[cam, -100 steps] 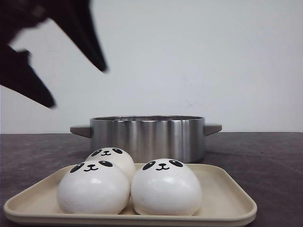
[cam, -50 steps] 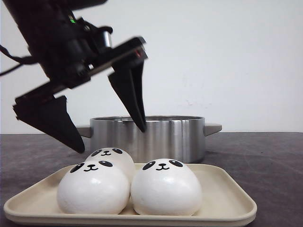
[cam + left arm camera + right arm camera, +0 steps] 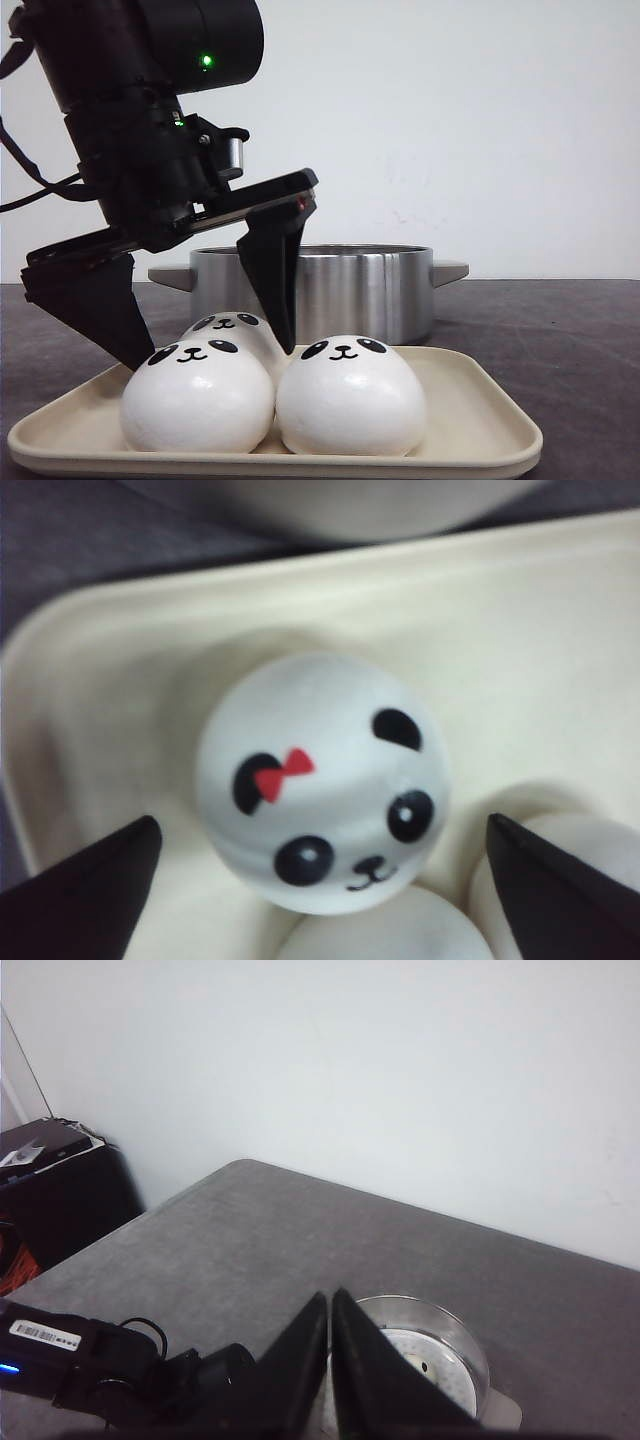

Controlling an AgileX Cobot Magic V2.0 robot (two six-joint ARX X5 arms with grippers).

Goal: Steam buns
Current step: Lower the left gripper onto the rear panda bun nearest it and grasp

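While the left claw hangs with its two black wedge-shaped fingers spread wide apart, it sits low over the back-left part of a shallow cream-coloured rectangular tray. In the front view, one finger tip comes down beside the left edge of the bun group and the other points into the gap between the rear bun and the front right bun. Three smooth white dome-shaped buns with black panda faces rest on the tray, clustered together at its left and middle: two in front, touching side by side, and one behind them, partly hidden. The left wrist view looks down on the rear bun, which carries a small red bow over one ear and lies between the two open finger tips without either touching it; the curved edges of the other two buns show nearby.

Behind the tray stands a round brushed stainless-steel pot with side handles on the dark grey surface.

Held high above the surface, the right claw has its two black fingers pressed together with nothing between them. Its wrist view looks down at the steel pot, inside which a perforated steaming plate is visible.
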